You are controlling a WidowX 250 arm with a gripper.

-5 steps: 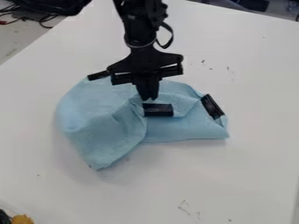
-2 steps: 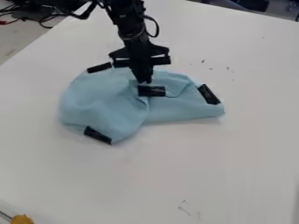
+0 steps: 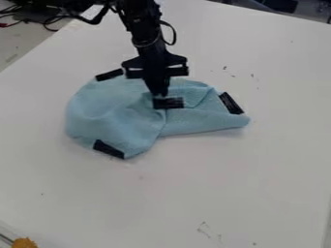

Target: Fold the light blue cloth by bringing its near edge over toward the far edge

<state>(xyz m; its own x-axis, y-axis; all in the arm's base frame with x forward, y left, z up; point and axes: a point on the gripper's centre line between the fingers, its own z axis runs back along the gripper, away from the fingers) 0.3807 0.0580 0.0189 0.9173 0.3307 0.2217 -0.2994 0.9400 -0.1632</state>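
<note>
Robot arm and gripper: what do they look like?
The arm is black and jointed, with a thin pale ring low down and a black cable looping out beside it. The gripper is also black, with a wide, angular crosspiece.

Yellow object (image 3: pixel 24 243) — partly out of view

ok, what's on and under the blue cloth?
On the blue cloth: four black strips, one near its middle, three by its edges. The gripper hangs down by the middle strip; grip on cloth unclear. Anything under the cloth or inside its folds is covered.
</note>
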